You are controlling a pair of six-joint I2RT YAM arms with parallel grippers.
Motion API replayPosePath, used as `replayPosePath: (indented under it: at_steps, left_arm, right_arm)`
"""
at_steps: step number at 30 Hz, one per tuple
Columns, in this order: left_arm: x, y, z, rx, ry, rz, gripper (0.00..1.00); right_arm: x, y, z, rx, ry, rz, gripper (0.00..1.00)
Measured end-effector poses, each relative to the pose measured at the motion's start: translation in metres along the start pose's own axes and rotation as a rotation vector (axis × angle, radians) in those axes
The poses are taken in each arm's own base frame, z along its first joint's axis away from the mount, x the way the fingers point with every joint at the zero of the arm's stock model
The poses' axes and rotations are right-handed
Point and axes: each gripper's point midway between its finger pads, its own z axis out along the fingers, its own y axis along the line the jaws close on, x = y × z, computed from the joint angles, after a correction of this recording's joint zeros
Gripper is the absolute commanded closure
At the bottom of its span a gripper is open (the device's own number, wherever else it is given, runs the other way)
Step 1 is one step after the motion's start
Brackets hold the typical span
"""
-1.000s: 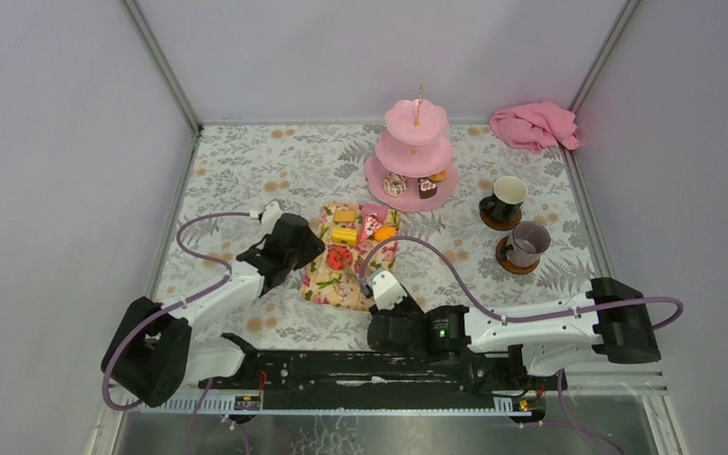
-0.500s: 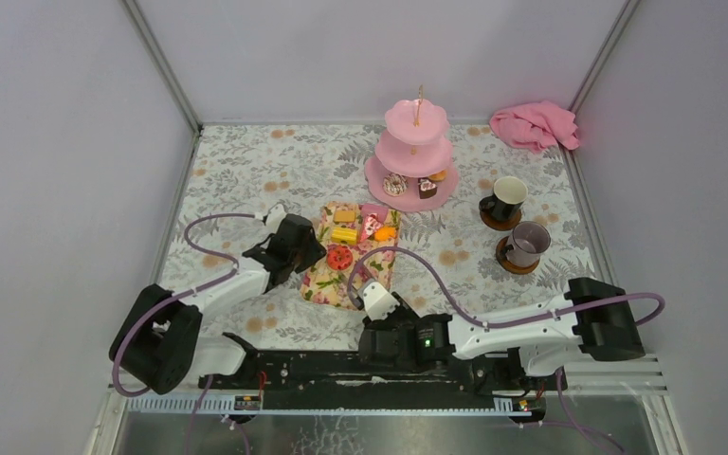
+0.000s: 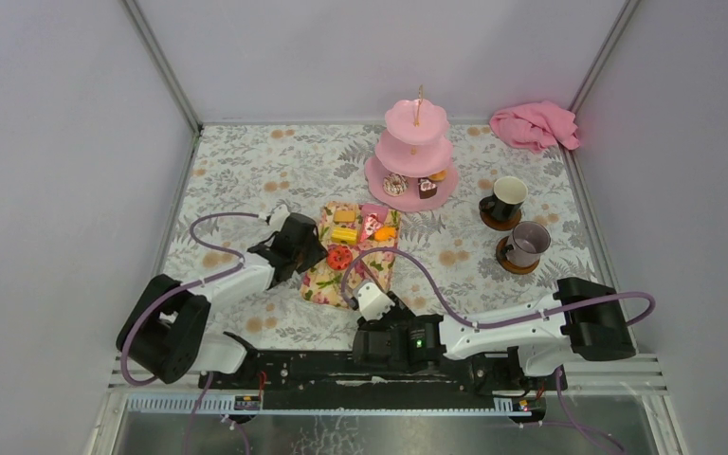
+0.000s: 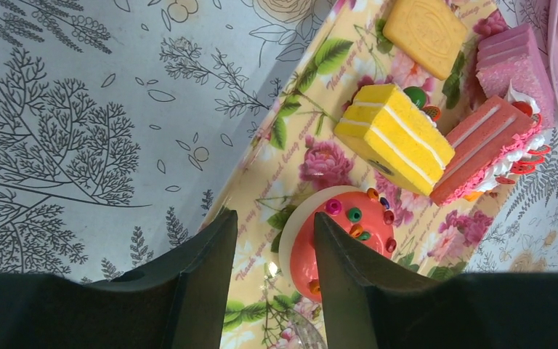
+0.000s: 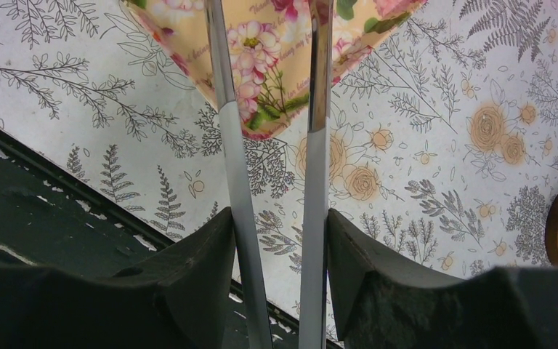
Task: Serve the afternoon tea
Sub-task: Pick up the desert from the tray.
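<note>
Now the right gripper (image 5: 280, 212), clamped on the tongs (image 5: 234, 145), holds them over the floral tray (image 4: 261, 185), on which the red cake (image 4: 341, 233) is seen just off the spread jaws of the left gripper (image 4: 275, 214), beside a yellow cake (image 4: 392, 138) and a pink cake (image 4: 483, 145).

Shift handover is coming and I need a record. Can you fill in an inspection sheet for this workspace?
Surface: floral-print table cover, flat.
Job's things: pink stand with toy cakes on its bottom tier, more on the floral tray; black mug and grey mug at right.
Clutter: pink cloth, far right corner.
Grippers: left gripper open over the tray edge by the red cake; right gripper holds metal tongs.
Cables: purple cables loop from both arms, one arching by the tray.
Surroundings: lilac walls; nothing else seen.
</note>
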Motion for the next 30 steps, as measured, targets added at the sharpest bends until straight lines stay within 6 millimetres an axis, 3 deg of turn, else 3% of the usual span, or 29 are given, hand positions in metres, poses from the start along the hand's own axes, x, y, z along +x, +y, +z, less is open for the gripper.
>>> replayPosePath:
  at_steps: [13,30]
  left_arm:
    - [0.001,-0.009,0.003,0.02,0.021,0.003,0.51]
    - [0.005,-0.014,0.005,0.046,0.045,0.017,0.55]
  right_arm:
    - [0.005,0.004,0.009,0.02,0.009,-0.045,0.45]
    - [-0.004,-0.004,0.031,0.039,0.019,-0.024,0.45]
